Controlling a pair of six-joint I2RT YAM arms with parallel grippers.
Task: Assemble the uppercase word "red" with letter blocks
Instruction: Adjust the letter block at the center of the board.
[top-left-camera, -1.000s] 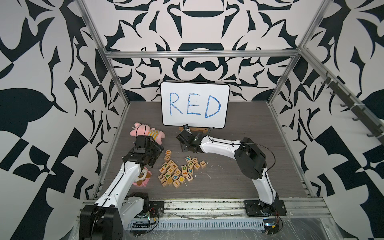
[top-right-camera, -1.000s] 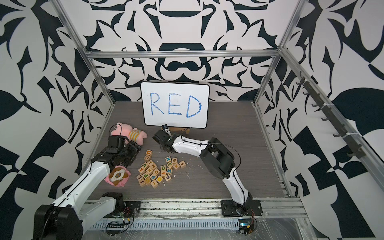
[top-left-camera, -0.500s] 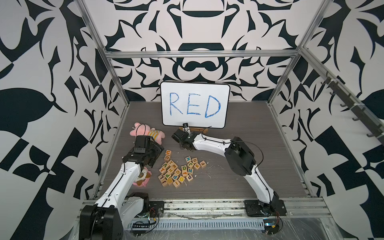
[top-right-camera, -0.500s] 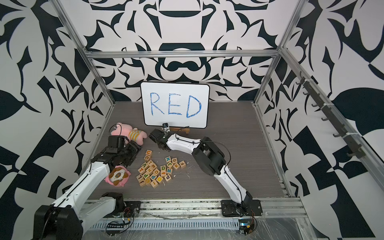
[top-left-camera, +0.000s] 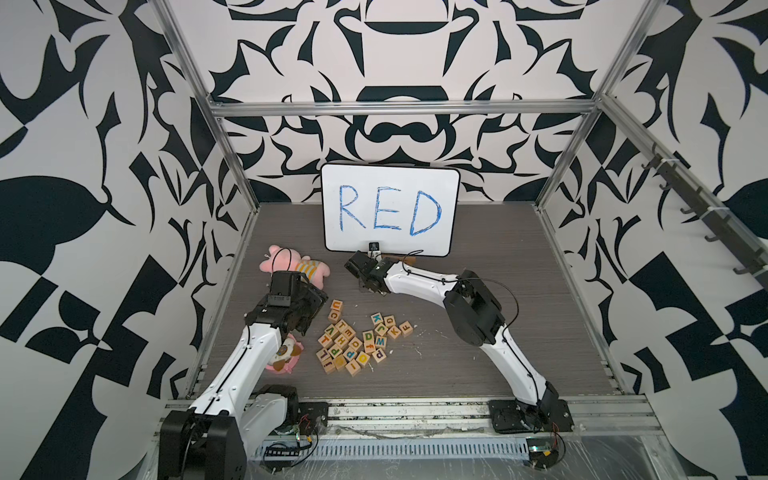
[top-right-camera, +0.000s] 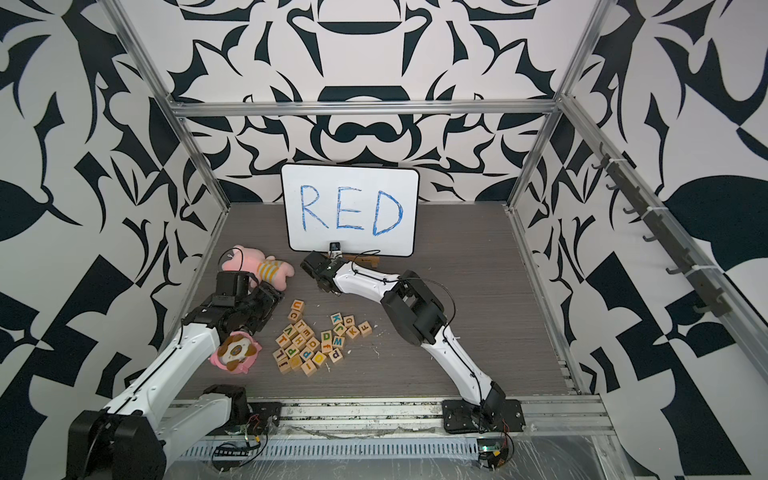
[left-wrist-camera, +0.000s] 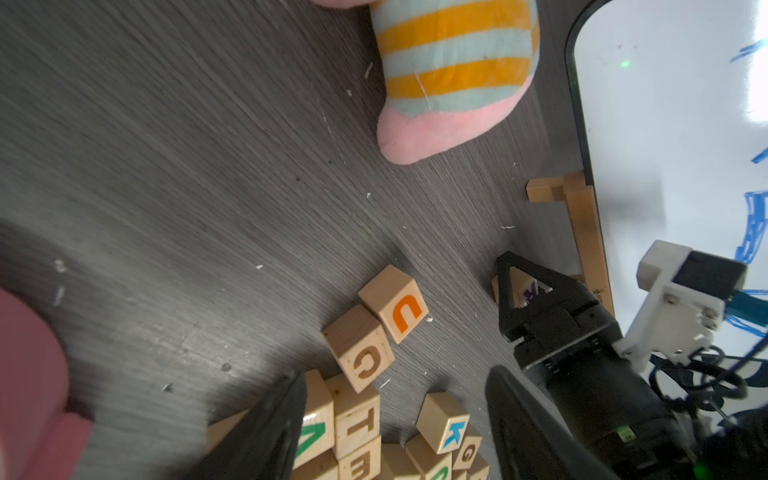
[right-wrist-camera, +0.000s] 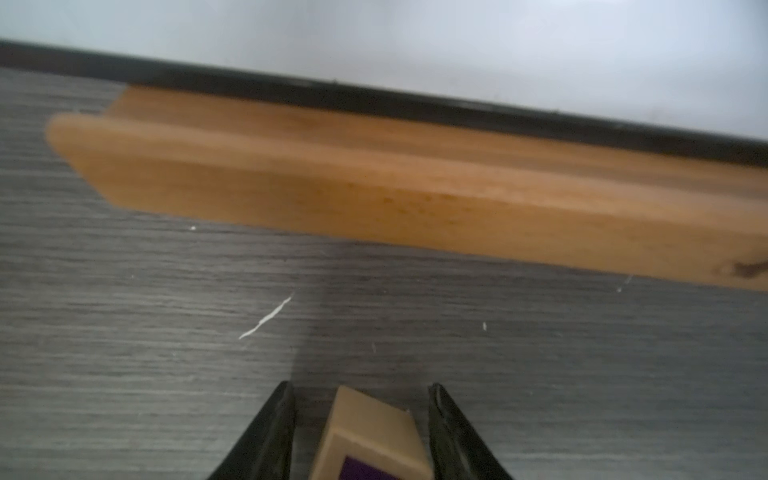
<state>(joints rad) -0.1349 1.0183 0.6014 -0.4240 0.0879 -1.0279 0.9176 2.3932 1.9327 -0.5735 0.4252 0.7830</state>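
Rig cell, mid-task: a black-framed whiteboard w/ blue handwritten RED (top-left-camera: 390, 216) stands at the back of the grey wood-grain table (top-left-camera: 478, 374). At centre lies a loose pile of pale wooden letter cubes (top-left-camera: 353, 340); no word is laid out yet. My left gripper (left-wrist-camera: 397, 374) hovers over the pile, jaws wide, empty. My right gripper (right-wrist-camera: 359, 385) straddles a pale cube w/ dark-purple print (right-wrist-camera: 365, 436), prob. the R, near the board's wooden foot (right-wrist-camera: 374, 195). Its jaws are part-open w/ a gap on one side, so no firm hold. I read this as step one, the R. Next: centre on the skewed cube and close evenly.
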